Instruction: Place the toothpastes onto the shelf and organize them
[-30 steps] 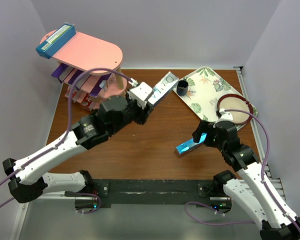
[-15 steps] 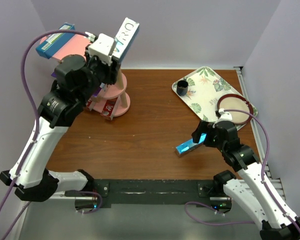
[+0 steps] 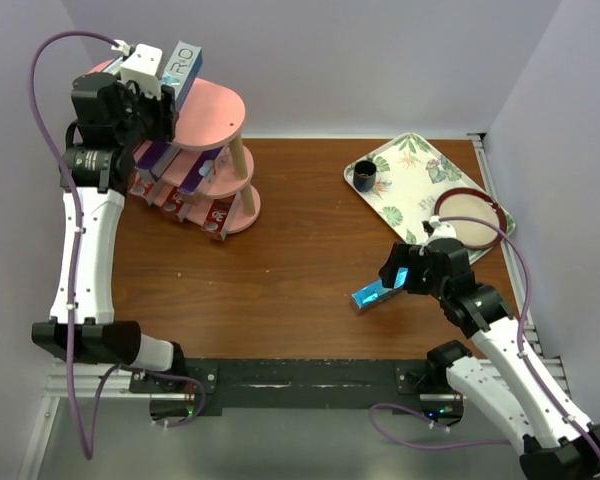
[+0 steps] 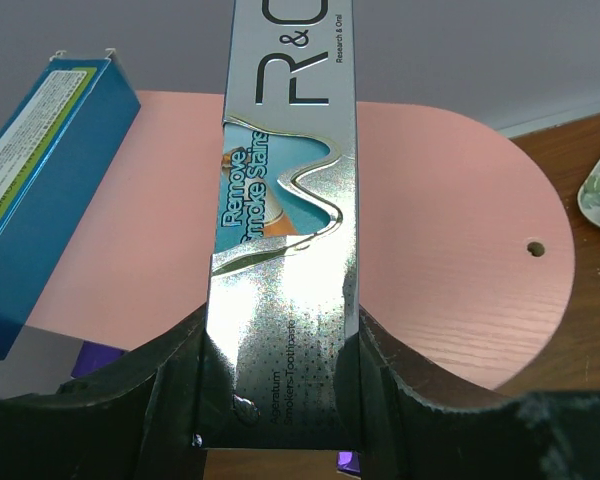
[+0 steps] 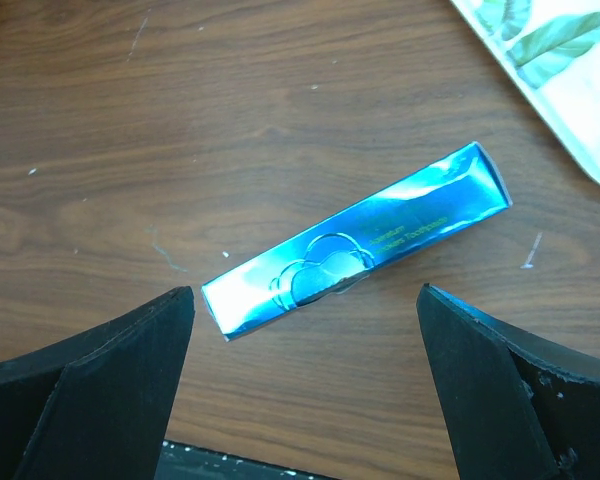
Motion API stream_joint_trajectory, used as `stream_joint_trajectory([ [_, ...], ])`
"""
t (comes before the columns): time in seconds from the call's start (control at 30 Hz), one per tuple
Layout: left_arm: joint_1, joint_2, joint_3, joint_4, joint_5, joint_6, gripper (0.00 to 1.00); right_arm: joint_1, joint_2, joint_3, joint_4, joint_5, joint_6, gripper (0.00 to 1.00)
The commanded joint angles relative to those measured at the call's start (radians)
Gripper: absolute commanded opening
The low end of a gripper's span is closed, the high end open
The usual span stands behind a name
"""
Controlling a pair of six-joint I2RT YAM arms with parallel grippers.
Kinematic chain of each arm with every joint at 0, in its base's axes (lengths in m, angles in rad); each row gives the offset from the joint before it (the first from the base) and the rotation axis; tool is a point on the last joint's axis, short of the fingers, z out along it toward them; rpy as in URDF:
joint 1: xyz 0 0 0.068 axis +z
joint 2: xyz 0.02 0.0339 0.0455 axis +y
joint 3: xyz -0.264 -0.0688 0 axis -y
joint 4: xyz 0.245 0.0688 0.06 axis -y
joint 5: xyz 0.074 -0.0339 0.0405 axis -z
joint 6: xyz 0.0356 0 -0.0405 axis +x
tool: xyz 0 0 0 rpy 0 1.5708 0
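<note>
While the left gripper (image 4: 280, 325) clamps a silver carton (image 4: 290, 190) above the shelf (image 4: 450, 220),
the right gripper (image 5: 305, 300) hangs wide open over a blue carton (image 5: 380, 235).

The shelf (image 4: 450, 220) is pink, the silver carton (image 4: 285, 300) teal-printed (and mirror-shiny), the tray (image 3: 405, 195) leaf-patterned.

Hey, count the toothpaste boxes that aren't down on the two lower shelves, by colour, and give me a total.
Silver: 1, the silver carton, gripped in the left hand over the shelf's top tier.
Matte blue: 1, the matte blue carton, resting on that top tier.
Shiny blue: 1, the shiny blue carton, flat on the table.
Total: 3
</note>
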Motion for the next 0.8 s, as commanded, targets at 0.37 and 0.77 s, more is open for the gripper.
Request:
stream_joint_trajectory([
  [0.37, 0.232, 0.164, 0.124, 0.062, 0.327, 0.090, 0.23, -0.004, 0.046, 0.009, 0.055, -0.047, -0.028, 0.98],
  [0.77, 0.321, 0.199, 0.173, -0.010, 0.430, 0.152, 0.25, -0.004, 0.062, 0.012, 0.052, -0.047, -0.030, 0.98],
])
